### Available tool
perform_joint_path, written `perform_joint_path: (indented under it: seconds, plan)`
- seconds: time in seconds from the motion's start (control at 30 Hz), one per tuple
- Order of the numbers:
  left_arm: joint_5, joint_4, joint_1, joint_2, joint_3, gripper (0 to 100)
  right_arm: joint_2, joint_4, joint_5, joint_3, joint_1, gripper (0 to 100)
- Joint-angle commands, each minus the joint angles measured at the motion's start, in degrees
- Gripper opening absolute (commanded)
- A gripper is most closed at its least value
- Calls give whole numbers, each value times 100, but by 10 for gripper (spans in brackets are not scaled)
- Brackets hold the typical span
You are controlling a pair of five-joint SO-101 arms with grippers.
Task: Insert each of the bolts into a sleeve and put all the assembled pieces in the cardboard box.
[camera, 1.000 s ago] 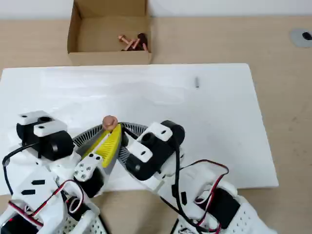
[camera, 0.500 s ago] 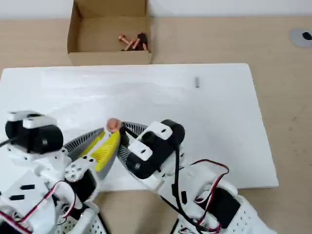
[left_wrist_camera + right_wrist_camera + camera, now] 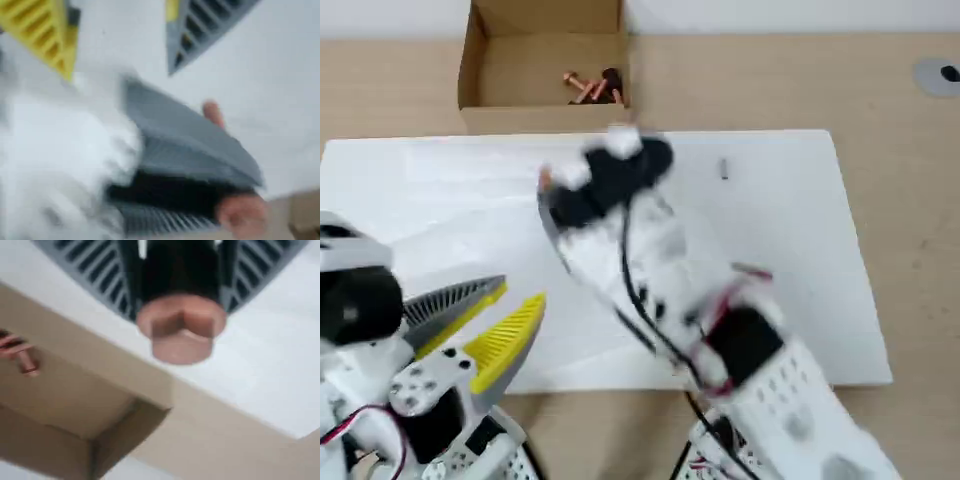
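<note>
Presently the right gripper (image 3: 180,302) is clamping a black sleeve (image 3: 180,270) with a copper bolt (image 3: 181,332) poking out of it. It is hanging over the white mat (image 3: 770,220), just below the box (image 3: 545,120) at the top of the high view. Assembled pieces (image 3: 592,86) are lying in the box's right corner. At lower left, the left gripper (image 3: 525,291) is sitting with its yellow and grey fingers spread apart, gripping nothing.

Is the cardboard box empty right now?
No, the high view shows a few copper-coloured bolts lying inside the cardboard box, near its right wall.
</note>
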Motion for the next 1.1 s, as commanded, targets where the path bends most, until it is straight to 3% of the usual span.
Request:
perform_joint_path:
  seconds: [0.0,0.23,0.37,0.5,0.7,0.93,1.07]
  plan:
    - [-941,35,-396,127,18,103,1587,-44,-18,-2000,505,9]
    - [-2066,18,-2136,-338,1389,45,4752,-44,-9,-5305,1253,9]
    - [-2268,-70,-2637,-796,2154,29,6703,-44,-9,-7292,1525,10]
    - [-2295,-545,-2980,-1349,3015,11,8804,-448,79,-9279,1736,10]
    - [-2268,-1758,-3754,-2352,4738,11,11486,-527,1134,-11785,1684,11]
    - [-2286,-2637,-4088,-3679,6514,13,12488,-527,1389,-12330,1613,32]
    - [-2295,-2901,-4105,-3916,7648,10,12479,-466,1363,-11714,1508,184]
